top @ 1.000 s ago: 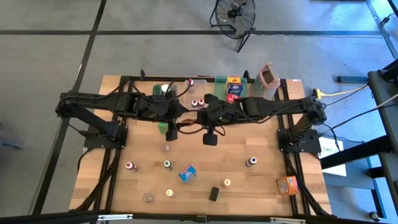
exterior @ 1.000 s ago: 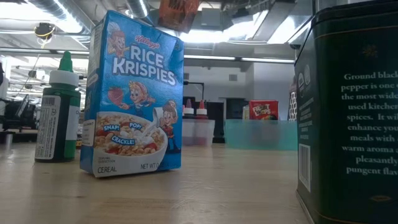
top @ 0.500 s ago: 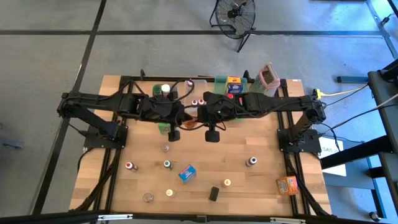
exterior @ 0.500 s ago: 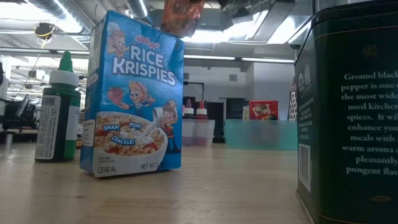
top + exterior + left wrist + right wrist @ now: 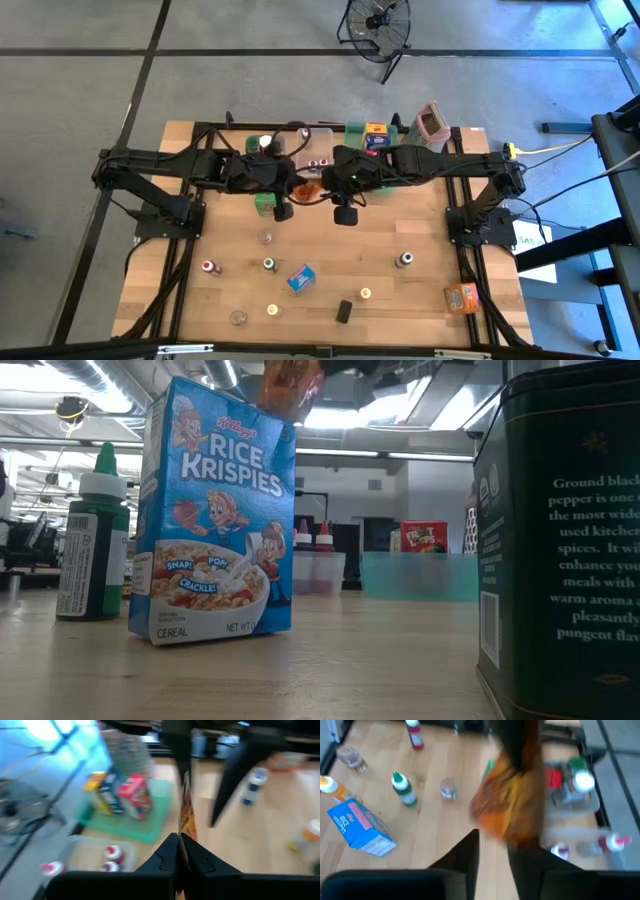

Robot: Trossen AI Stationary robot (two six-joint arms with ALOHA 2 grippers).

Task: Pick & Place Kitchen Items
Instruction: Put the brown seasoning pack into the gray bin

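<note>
Above the table's far middle, the left gripper [image 5: 291, 192] is clamped on an orange packet [image 5: 306, 191], held in the air between both arms. Immediately right, the right gripper [image 5: 322, 189] meets the same packet, its fingers parted a little. Farther right stands the green tray [image 5: 352, 131] with boxes.

Pale matt wooden table [image 5: 400, 235] with visible plank grain. Glossy printed cardboard cereal box [image 5: 215, 510]. Shiny dark metal pepper tin [image 5: 560, 540]. Crinkly glossy orange packet [image 5: 507, 807]. Clear plastic bin [image 5: 318, 572].
</note>
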